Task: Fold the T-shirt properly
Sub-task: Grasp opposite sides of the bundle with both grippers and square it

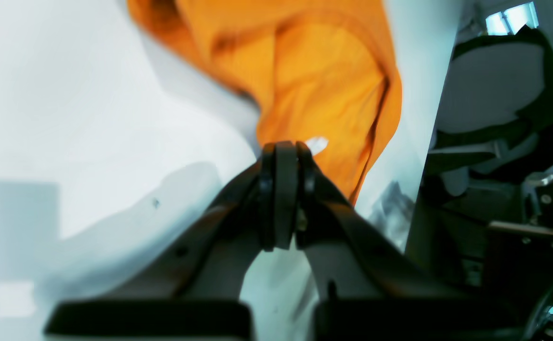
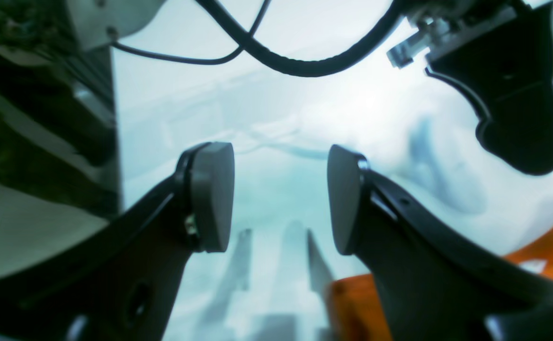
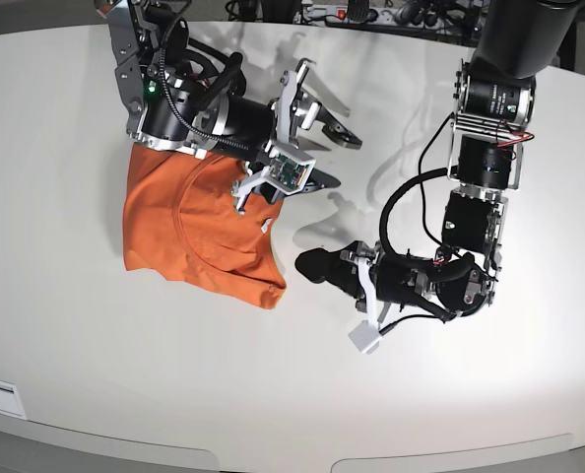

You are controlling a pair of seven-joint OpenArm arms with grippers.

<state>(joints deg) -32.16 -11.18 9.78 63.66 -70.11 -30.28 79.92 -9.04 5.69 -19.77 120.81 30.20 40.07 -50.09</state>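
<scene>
Bright, even light from above; the white table [image 3: 76, 335] glares; soft arm shadows fall on it; both wrist views are blurred, washed out, and bent at the edges.

T-shirt [image 3: 199, 232] on table [image 3: 76, 365], near both hands.

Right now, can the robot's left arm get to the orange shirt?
Probably yes. The left gripper sits shut just beside the T-shirt, with only bare table between them. It would need to open first.
</scene>
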